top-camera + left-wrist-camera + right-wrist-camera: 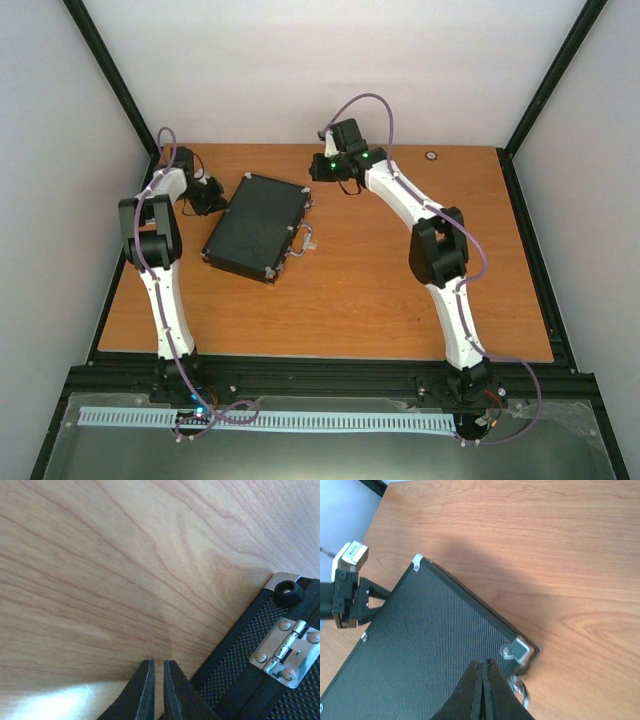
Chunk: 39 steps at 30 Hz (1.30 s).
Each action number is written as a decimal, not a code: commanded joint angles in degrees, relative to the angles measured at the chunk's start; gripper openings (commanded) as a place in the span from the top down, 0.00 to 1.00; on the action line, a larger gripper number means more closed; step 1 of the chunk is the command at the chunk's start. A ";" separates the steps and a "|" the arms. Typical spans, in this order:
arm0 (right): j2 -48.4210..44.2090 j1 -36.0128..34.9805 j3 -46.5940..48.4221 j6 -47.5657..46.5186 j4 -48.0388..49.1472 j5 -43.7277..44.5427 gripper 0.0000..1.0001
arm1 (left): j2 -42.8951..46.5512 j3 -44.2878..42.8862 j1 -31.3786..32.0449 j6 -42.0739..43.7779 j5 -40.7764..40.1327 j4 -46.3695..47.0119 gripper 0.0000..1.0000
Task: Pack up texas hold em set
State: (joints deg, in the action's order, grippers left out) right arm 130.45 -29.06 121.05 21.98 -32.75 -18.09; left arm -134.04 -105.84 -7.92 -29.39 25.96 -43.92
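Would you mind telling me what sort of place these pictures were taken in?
Most likely a robotics lab test cell, not a home. Two white robot arms are bolted to a black metal rail at the edge of a bare wooden table, plain white panels wall it in, and only a closed black case and a small round object lie there.

Wooden table (400, 300), closed black case (258, 226) on it

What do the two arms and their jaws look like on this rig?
Both the left arm and the right arm have white links with black joint housings, and a purple cable loops along each. Green lights glow near the right wrist. The jaws are black, tapered wedges.
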 commanded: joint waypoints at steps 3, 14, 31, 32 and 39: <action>9.89 -0.65 9.81 3.84 -2.20 -5.77 0.96 | -3.66 -1.10 -0.07 0.25 0.93 -1.01 0.94; 9.33 -0.64 -1.13 4.92 -0.26 -7.51 0.96 | -4.15 -3.72 -0.65 0.82 0.85 -2.56 0.99; 5.96 0.26 -14.94 5.37 1.78 -1.74 0.97 | -4.13 -4.39 -0.78 0.46 1.80 -2.35 0.99; 6.27 0.38 -14.87 5.36 1.81 -1.57 0.97 | -4.13 -4.41 -0.71 0.54 1.85 -2.39 0.99; 6.67 1.12 -14.18 4.81 0.74 -2.03 0.97 | -4.87 -5.87 -0.78 0.38 2.46 -2.61 0.99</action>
State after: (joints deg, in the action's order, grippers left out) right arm 136.51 -28.71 106.76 27.24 -30.15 -21.63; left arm -136.59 -109.36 -8.36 -29.21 28.86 -44.88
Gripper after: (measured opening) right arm 0.034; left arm 0.012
